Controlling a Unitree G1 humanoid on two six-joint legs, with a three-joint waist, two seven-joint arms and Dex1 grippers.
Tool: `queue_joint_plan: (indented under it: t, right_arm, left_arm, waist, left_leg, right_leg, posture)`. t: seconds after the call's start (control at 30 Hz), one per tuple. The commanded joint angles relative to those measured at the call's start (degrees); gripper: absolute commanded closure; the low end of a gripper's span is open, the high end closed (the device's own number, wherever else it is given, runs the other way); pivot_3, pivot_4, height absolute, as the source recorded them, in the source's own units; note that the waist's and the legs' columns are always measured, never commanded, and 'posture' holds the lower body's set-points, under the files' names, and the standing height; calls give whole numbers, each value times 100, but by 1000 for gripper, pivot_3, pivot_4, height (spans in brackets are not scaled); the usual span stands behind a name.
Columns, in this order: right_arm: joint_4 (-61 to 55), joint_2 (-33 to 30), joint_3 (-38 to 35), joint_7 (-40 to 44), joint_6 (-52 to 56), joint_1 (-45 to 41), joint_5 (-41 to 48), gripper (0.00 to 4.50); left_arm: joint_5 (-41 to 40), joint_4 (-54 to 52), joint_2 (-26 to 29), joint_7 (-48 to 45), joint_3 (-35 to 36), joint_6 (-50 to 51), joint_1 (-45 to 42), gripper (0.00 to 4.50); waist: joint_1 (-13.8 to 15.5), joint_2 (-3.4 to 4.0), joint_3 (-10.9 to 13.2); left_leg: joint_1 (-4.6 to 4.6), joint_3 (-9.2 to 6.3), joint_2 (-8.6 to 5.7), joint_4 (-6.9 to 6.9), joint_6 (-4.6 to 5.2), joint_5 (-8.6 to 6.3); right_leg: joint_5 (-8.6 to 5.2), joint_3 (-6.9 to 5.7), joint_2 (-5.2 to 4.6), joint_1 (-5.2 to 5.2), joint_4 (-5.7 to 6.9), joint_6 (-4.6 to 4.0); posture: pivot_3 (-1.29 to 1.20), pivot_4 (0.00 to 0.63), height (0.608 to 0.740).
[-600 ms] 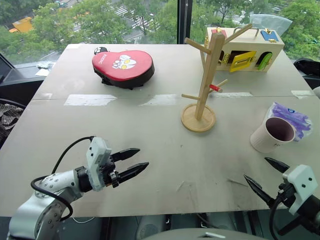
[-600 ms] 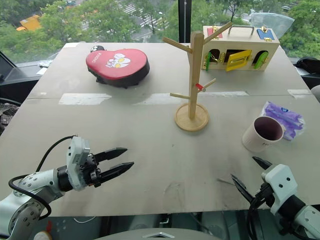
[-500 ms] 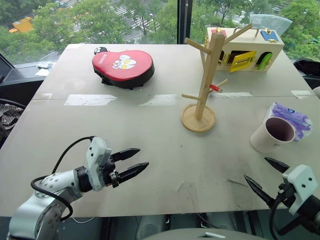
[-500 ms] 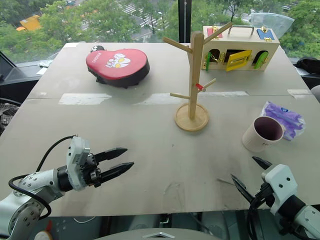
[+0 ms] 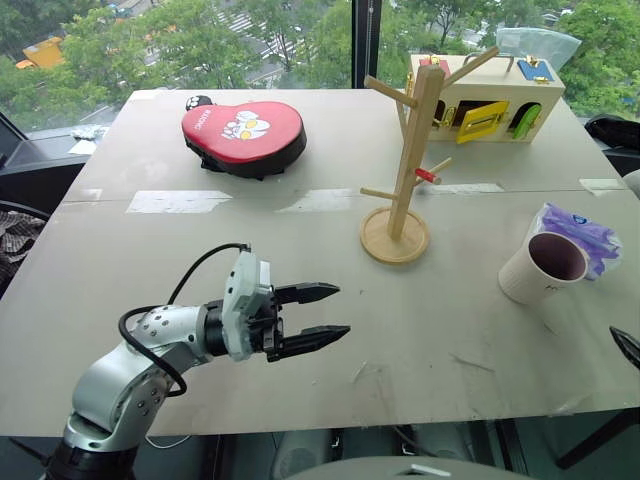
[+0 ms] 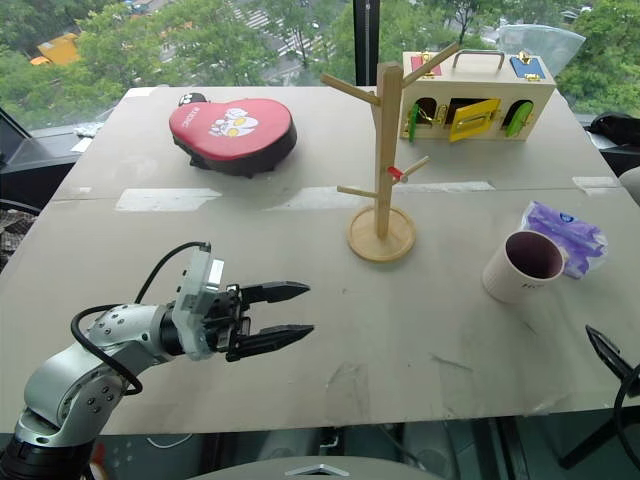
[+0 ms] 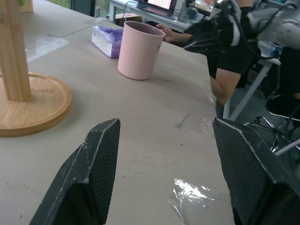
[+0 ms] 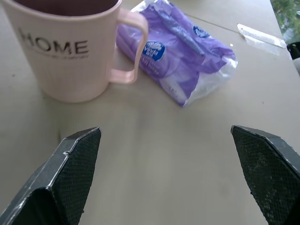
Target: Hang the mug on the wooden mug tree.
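since a moment ago my left gripper [image 5: 312, 312] has swung out over the middle of the table [image 5: 200, 250], and my right gripper [image 8: 168, 173] has pulled back toward the near right edge, so from above just one fingertip [image 5: 628, 345] peeks in at that corner. nothing on the table has shifted.

both grippers are empty, with fingers spread wide.

the mug [image 5: 545, 268] stands upright near the right edge, just beside a purple tissue pack [image 5: 585, 232] behind it. its handle [image 8: 129, 47] points toward the pack. the mug tree [image 5: 405, 165] stands well apart, to the mug's left and farther back, with every peg bare.

i judge this as the reaching step; the mug is not yet gripped. next my right gripper should go forward and close on the mug's wall, leaving the handle free to slip over a peg. the pack crowds that side, so i'd come in from the near side.
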Motion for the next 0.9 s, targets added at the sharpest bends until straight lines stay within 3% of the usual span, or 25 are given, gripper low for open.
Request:
queue_joint_plan:
  t: [0.03, 0.23, 0.63, 0.73, 0.77, 0.9]
  right_arm:
    - [440, -239, 215, 0, -280, -461, -268, 0]
    - [1388, -517, 878, 6, -508, -1723, -567, 0]
    - [1936, -366, 1634, 119, -498, -2700, -589, 0]
    - [2087, -248, 1863, 115, -539, -2917, -614, 992]
    - [2113, -211, 1939, 134, -546, -2982, -617, 1077]
    - [2305, -91, 2226, 199, -649, -3236, -685, 2978]
  left_arm:
    - [15, -125, -13, -60, 36, -209, 55, 1319]
    - [-45, -309, 46, -142, 195, -377, 425, 1319]
    - [204, -724, -76, 254, 244, -731, 1094, 1319]
    - [258, -911, -117, 466, 205, -711, 1189, 1259]
    - [259, -960, -123, 535, 202, -691, 1200, 1259]
    - [263, -1082, -123, 742, 157, -636, 1231, 1259]
  waist:
    - [4, -2, 0]
    - [1, -1, 2]
    - [2, 1, 3]
    - [0, 1, 3]
    - [-1, 1, 3]
    - [-2, 2, 2]
  left_leg:
    - [0, 0, 0, 0, 1, 0]
    - [-2, 4, -3, 1, -10, 7]
    - [-1, 4, -3, 5, -21, 14]
    - [1, 4, -2, 5, -22, 14]
    - [1, 4, -2, 5, -22, 14]
    - [2, 5, -2, 6, -22, 14]
  right_leg:
    - [0, -1, 0, 0, 0, 0]
    - [0, 1, 2, 0, 0, 0]
    - [1, 1, 7, 1, 6, 3]
    - [2, 1, 6, 2, 7, 3]
    - [2, 2, 6, 2, 8, 4]
    - [4, 2, 9, 1, 12, 7]
  posture:
    - [0, 150, 733]
    - [0, 150, 733]
    - [0, 150, 733]
    - [0, 150, 733]
    - [0, 150, 733]
    - [0, 150, 733]
